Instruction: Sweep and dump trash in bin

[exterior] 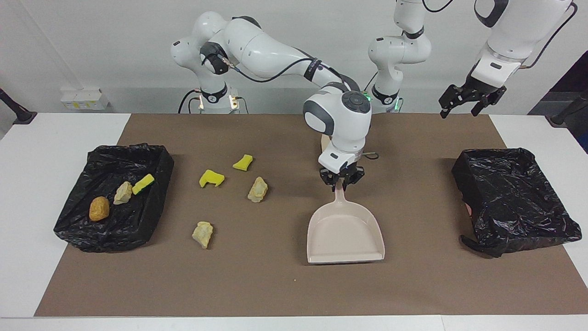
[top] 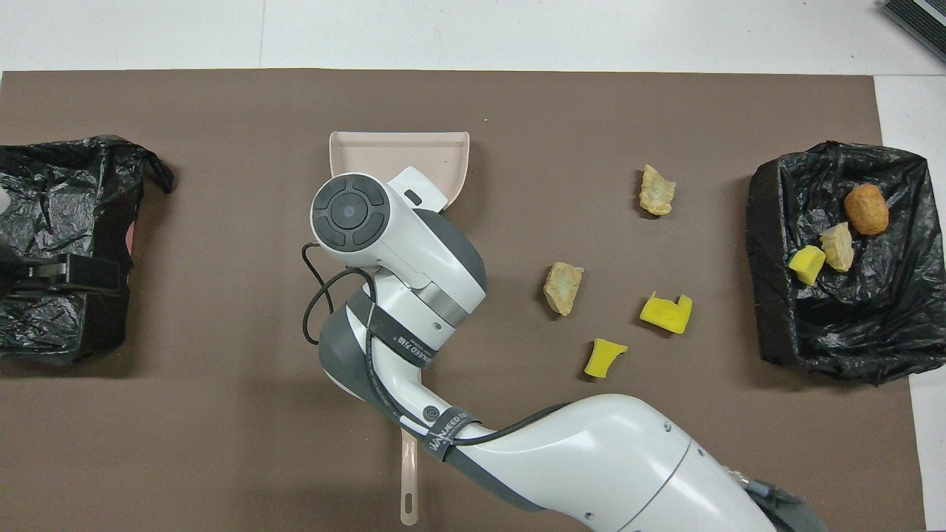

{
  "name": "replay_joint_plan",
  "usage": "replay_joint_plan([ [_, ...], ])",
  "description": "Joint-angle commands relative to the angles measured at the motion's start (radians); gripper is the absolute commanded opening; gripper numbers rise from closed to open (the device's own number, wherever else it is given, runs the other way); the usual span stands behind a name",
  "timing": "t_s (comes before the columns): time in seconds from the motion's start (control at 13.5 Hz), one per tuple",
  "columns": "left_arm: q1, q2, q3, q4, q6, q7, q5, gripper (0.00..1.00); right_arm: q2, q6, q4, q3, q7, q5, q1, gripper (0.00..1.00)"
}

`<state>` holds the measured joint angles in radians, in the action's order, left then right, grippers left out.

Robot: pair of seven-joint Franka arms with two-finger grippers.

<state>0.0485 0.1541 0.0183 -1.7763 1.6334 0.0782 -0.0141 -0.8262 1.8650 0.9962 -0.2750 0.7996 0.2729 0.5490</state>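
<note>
Beige plastic forms the dustpan, which is held above the brown mat near the tabletop's middle, its handle pinched by the fingers of the right gripper. Four scraps of trash, two yellow sponge pieces and two pale lumps, lie loose on the mat between the dustpan and the black-lined bin at the right arm's end, where three more rest inside. Over the mat near the other black-lined bin, the left gripper waits with fingers spread.

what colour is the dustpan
Pale pinkish beige all over, pan and handle alike; the dustpan shows best in the facing view.
</note>
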Motion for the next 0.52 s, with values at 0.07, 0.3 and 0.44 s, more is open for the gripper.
replay_joint_plan([
  [0.07,0.013,0.012,-0.008,-0.021,0.019,0.005,0.003,1.0,0.009,0.003,0.009,-0.001,0.021,-0.02,-0.012,0.38],
  [0.3,0.013,0.012,-0.006,-0.021,0.022,0.006,0.003,1.0,0.016,0.003,0.009,-0.003,0.023,-0.02,-0.017,0.42],
  [0.44,0.013,0.012,-0.006,-0.021,0.026,0.008,0.002,1.0,0.039,-0.001,0.009,-0.004,0.021,-0.026,-0.049,0.56],
])
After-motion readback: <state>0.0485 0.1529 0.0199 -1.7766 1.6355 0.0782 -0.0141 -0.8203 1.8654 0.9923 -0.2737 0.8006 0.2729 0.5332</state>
